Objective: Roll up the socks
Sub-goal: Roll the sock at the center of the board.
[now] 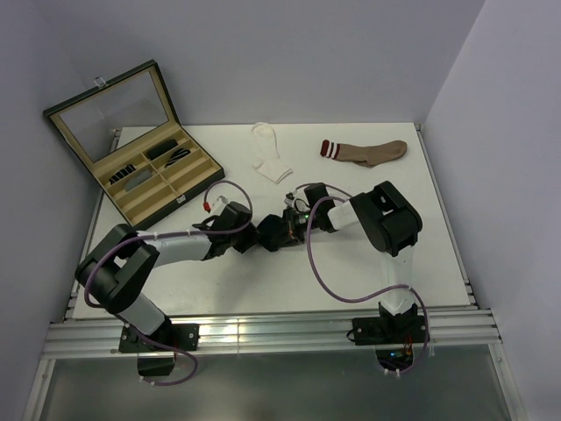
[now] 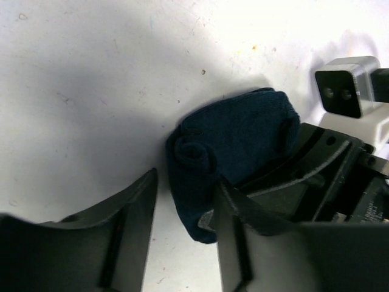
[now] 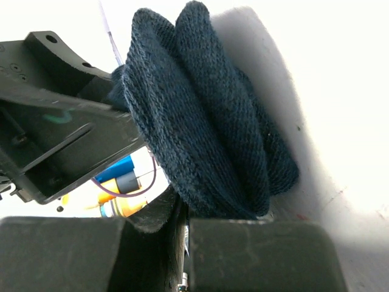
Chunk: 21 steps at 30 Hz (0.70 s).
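Navy sock (image 2: 237, 140) is sitting mid-surface (image 1: 263, 281), partly rolled. Right end effector (image 3: 185, 213) is clamping it, I think; left end effector (image 2: 185, 194) is closing on it. White sock (image 1: 271, 153) and brown sock (image 1: 368, 152) are lying flat, so 2 to go.

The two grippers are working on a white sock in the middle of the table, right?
No: the left gripper and right gripper are working on a navy blue sock in the middle of the table, not white; both wrist views show it.
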Tool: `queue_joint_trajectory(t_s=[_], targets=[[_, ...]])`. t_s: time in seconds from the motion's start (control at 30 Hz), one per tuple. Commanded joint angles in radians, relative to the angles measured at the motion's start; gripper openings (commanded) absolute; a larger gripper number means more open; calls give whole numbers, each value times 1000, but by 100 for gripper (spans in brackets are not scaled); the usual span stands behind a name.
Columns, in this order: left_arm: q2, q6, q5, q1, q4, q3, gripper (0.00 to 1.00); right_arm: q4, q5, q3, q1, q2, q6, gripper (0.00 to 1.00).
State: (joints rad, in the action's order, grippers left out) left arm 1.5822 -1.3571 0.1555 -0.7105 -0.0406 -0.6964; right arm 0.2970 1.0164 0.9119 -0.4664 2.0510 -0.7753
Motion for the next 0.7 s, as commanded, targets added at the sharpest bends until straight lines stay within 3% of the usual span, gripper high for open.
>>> queue_joint_trajectory(t_s=[0.0, 0.27, 0.37, 0.57, 0.67], targets=[[50, 12, 13, -4, 119, -29, 44, 22, -19, -18, 9, 15, 1, 0], [122, 39, 3, -4, 148, -83, 34, -67, -71, -21, 9, -25, 105, 1], [140, 53, 4, -4, 168, -106, 27, -102, -102, -24, 8, -54, 158, 7], [160, 82, -1, -4, 203, -138, 6, -170, -192, -48, 5, -170, 252, 32], [167, 101, -5, -6, 223, -156, 2, -225, -260, -60, -1, -263, 315, 37]])
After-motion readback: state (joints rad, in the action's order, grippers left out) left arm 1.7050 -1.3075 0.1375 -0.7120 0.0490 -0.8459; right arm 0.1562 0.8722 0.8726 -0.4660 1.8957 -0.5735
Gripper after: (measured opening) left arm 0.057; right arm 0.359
